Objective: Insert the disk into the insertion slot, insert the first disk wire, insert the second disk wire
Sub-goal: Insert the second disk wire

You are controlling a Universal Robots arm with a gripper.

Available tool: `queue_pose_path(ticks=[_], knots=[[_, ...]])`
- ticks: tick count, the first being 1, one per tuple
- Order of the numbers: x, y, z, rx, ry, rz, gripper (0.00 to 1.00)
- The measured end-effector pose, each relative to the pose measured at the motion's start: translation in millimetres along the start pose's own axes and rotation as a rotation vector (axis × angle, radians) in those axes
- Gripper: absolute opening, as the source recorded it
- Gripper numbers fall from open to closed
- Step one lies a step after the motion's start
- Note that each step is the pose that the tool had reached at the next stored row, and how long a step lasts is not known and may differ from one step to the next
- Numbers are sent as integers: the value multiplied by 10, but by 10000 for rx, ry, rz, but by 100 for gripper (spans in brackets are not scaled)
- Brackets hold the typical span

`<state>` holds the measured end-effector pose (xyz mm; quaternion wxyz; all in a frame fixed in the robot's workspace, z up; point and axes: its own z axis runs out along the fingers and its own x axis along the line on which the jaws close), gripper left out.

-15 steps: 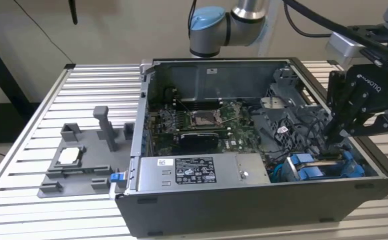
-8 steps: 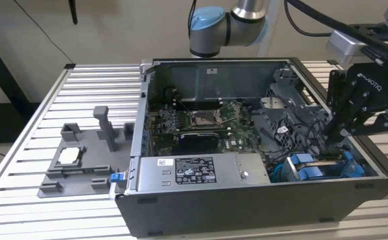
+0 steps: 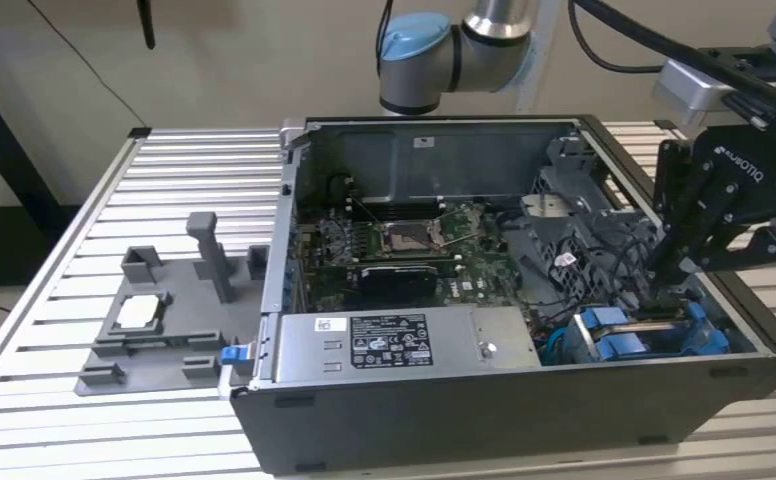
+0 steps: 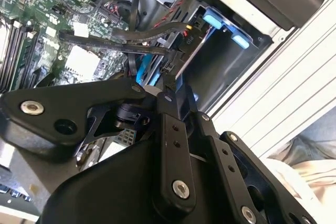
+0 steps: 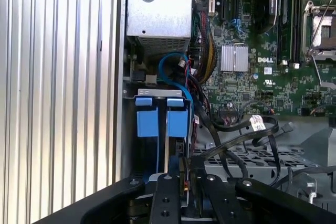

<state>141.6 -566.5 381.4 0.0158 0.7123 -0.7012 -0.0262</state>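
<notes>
The black two-fingered tool reached down into the open grey desktop computer case, at about four o'clock in the exterior view, just above the grey sheet-metal drive bay. Its fingers were drawn close together around what looked like a black cable connector in the second wrist view, though whether they truly gripped it could not be told. The flat drive in its bright blue plastic carrier already sat inside the bay, beside another blue-tabbed carrier, tabs side by side in the first wrist view. The green motherboard lay at the case's centre, the grey labelled power-supply box at six o'clock. A grey plastic fixture rested at nine o'clock on the slatted aluminium worktop.
</notes>
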Motion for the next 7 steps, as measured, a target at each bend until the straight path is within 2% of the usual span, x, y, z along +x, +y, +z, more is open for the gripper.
queue_pose_path(ticks=[7], knots=[[0,0,0,-40,-1,1,24]])
